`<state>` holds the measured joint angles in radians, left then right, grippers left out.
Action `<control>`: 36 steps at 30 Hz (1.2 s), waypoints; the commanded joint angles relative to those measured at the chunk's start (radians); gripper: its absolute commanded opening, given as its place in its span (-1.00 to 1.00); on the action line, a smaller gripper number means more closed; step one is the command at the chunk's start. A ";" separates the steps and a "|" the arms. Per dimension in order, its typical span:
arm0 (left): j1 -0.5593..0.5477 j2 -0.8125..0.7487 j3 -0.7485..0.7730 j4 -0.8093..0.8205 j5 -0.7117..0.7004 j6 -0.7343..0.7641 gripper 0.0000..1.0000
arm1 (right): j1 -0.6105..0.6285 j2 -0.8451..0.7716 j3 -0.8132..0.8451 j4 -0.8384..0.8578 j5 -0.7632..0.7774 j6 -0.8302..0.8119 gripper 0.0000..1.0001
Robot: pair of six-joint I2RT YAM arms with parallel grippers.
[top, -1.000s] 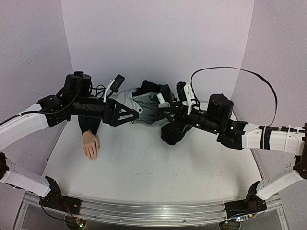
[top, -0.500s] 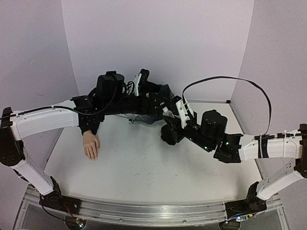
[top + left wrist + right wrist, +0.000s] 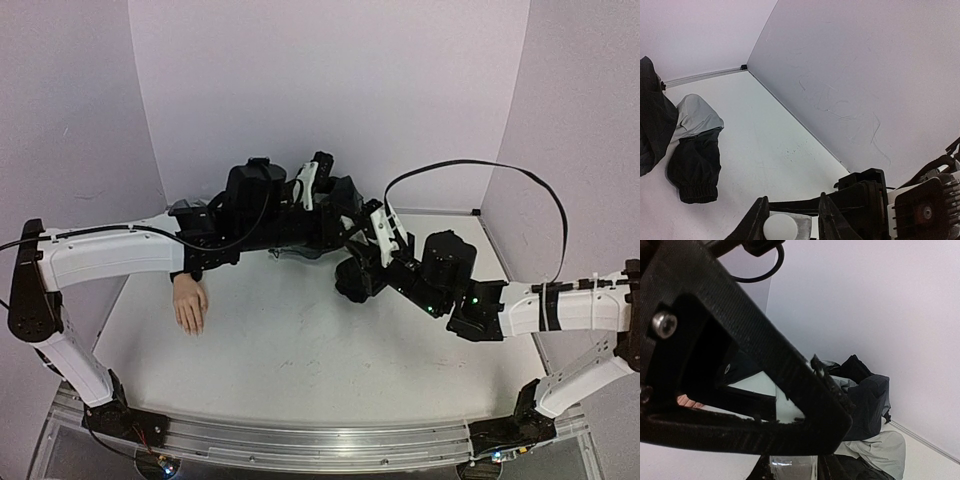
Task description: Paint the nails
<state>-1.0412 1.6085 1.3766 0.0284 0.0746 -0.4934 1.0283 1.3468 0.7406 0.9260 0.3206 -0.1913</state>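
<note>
The pale mannequin hand lies palm down at the table's left, its tiny nails toward the front. My right gripper is shut on a small clear glass bottle, held over the middle back of the table. My left gripper has reached across to it. In the left wrist view the bottle's round white cap sits between the left gripper's narrowed jaws. It lies against one finger, with a gap to the other. From above, the bottle is hidden by the two grippers.
A grey-black jacket lies bunched at the back, under and behind both grippers, a cuffed sleeve spread on the table. Pale walls close in the back and both sides. A black cable loops above the right arm.
The left arm has swung right from above the mannequin's sleeve to the right gripper, and its jaws have narrowed around the cap. The right gripper dropped slightly, still holding the bottle.
</note>
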 commanded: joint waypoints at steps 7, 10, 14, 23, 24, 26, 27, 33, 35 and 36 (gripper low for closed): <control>-0.006 -0.016 0.046 0.058 -0.064 0.019 -0.38 | 0.008 -0.056 0.003 0.083 0.003 -0.011 -1.00; -0.006 -0.007 0.051 0.059 -0.049 0.015 -0.52 | 0.011 -0.051 0.006 0.079 0.000 -0.011 -1.00; -0.006 0.002 0.055 0.059 -0.023 0.013 -0.78 | 0.013 -0.046 0.011 0.079 -0.001 -0.010 -1.00; -0.011 0.021 0.001 0.059 0.159 0.012 -1.00 | 0.006 -0.075 0.037 0.097 -0.034 0.055 -1.00; -0.011 0.022 -0.010 0.060 0.189 0.016 -1.00 | 0.001 -0.080 0.045 0.096 -0.052 0.067 -1.00; -0.011 0.017 -0.033 0.060 0.252 0.032 -1.00 | -0.020 -0.097 0.059 0.093 -0.122 0.093 -1.00; -0.011 0.015 -0.043 0.060 0.286 0.043 -1.00 | -0.035 -0.107 0.066 0.092 -0.176 0.107 -1.00; 0.000 0.014 -0.069 0.045 0.615 0.142 -1.00 | -0.163 -0.148 0.142 0.072 -0.870 0.240 -1.00; 0.013 -0.003 -0.082 0.033 0.709 0.170 -1.00 | -0.195 -0.140 0.191 0.082 -1.097 0.313 -1.00; 0.023 -0.011 -0.090 0.030 0.763 0.187 -1.00 | -0.201 -0.133 0.219 0.084 -1.190 0.342 -1.00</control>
<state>-0.9779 1.6032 1.3327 0.1337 0.4324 -0.3782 0.8497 1.2499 0.7685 0.7719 -0.2867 0.0029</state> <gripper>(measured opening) 0.159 0.219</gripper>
